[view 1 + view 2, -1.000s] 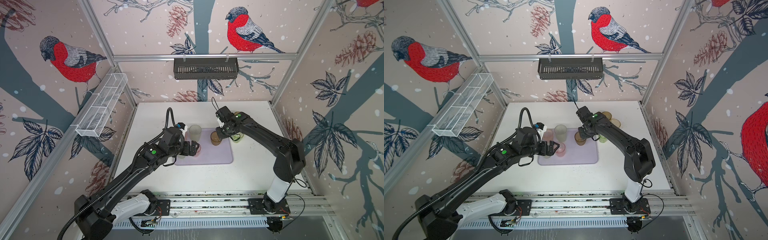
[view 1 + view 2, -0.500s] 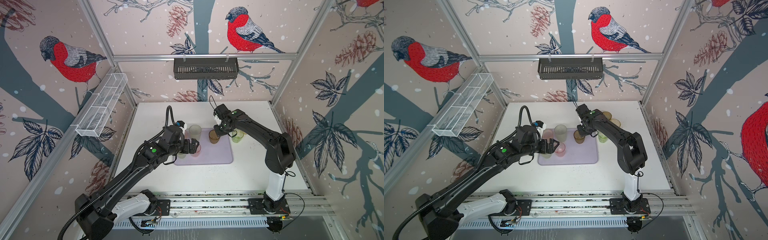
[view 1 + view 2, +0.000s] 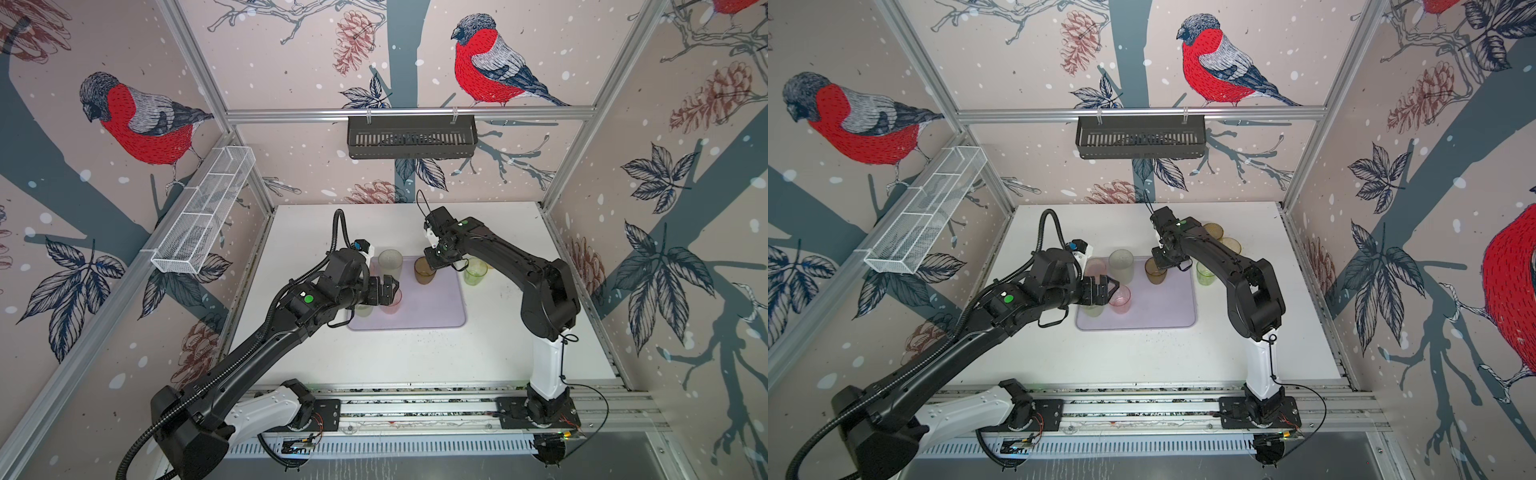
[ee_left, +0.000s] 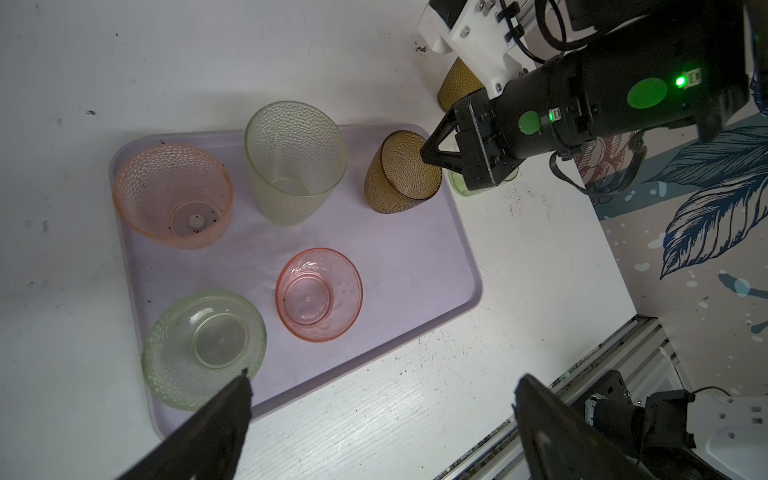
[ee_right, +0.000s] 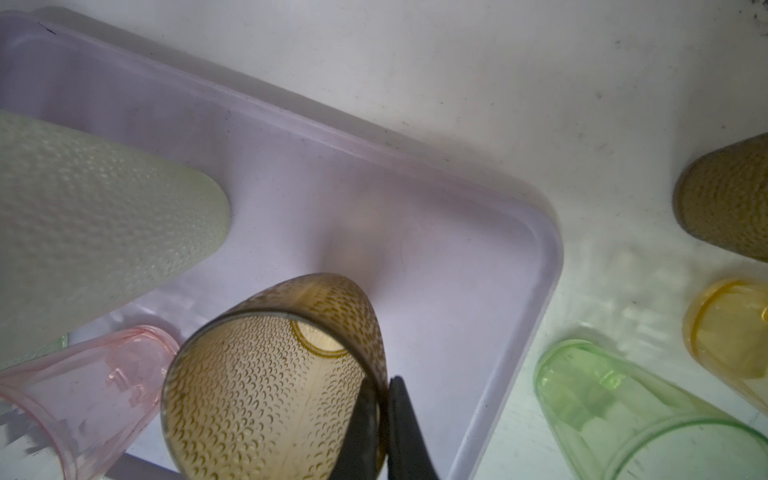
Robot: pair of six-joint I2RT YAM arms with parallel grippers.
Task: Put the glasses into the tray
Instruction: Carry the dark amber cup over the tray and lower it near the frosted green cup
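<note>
On the lavender tray (image 4: 415, 270) I count five glasses. A dimpled pink tumbler (image 4: 170, 195), a tall frosted green tumbler (image 4: 295, 162) and an olive-brown tumbler (image 4: 399, 178) line its far edge. A small pink glass (image 4: 318, 295) and a low pale green glass (image 4: 203, 349) sit nearer me, toward the left.

Three more stand on the white table (image 4: 374, 415) just beside the tray's right edge: a bright green glass (image 5: 623, 407), a yellow-amber glass (image 5: 731, 328) and a second brown tumbler (image 5: 727, 199). That makes eight.

My right gripper (image 4: 426, 153) is pinched tight on the olive-brown tumbler's rim, one finger inside and one outside. The tumbler is tilted by the far right corner, and I cannot tell whether its base touches the tray floor.

My left gripper (image 4: 382, 378) hovers over the near left part, jaws wide apart and holding nothing.

For room, the tray's near right quarter is bare, as is the table strip in front of it.
</note>
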